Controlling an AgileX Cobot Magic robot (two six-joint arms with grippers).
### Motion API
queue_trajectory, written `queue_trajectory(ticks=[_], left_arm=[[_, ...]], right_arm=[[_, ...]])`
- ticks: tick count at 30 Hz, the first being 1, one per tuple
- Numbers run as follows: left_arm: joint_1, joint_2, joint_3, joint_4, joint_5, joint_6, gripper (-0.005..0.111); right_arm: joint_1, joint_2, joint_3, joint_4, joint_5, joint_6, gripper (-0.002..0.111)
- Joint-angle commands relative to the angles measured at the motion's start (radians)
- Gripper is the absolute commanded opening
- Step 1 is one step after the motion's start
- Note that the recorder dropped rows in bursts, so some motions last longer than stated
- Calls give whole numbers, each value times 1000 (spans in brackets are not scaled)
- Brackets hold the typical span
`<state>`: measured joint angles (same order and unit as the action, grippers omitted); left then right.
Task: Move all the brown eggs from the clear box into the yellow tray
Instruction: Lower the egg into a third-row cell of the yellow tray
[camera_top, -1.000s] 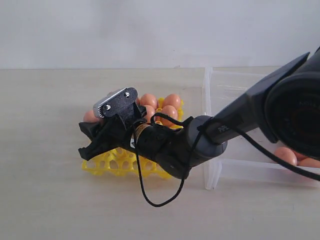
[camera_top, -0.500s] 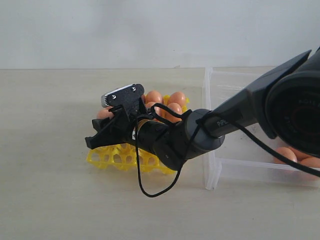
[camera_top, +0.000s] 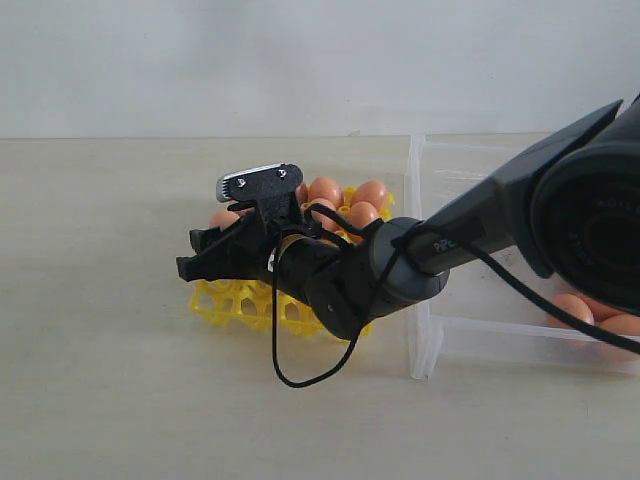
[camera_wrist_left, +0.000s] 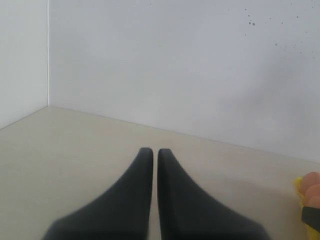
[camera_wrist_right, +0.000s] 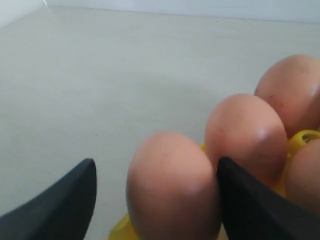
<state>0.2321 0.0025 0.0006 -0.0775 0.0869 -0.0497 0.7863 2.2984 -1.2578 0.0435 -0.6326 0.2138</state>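
Brown egg seated in yellow tray cup; right gripper jaws just spread apart, letting go. Left gripper jaws together. More brown eggs wait in clear box.

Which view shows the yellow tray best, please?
The exterior view: the tray shows its grid, though the right arm hides part. The right wrist view catches only yellow slivers beside eggs; the left wrist view, a sliver at its edge.
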Motion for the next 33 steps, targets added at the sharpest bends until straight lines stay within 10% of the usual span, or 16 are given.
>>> queue_trajectory(ticks=[1,22,31,33], left_arm=[[2,-2,-1,-9,-11,-9,4],[2,-2,-1,-9,-11,-9,4],[2,-2,-1,-9,-11,-9,4],[2,-2,-1,-9,-11,-9,4]], right_arm=[[-10,4,-4,52,-3,-4,64],[-10,-14,-4,131,-133,-48,63],[-8,-139,1,116,122,-48,0],[-8,-153,1,116,173,-36,0]])
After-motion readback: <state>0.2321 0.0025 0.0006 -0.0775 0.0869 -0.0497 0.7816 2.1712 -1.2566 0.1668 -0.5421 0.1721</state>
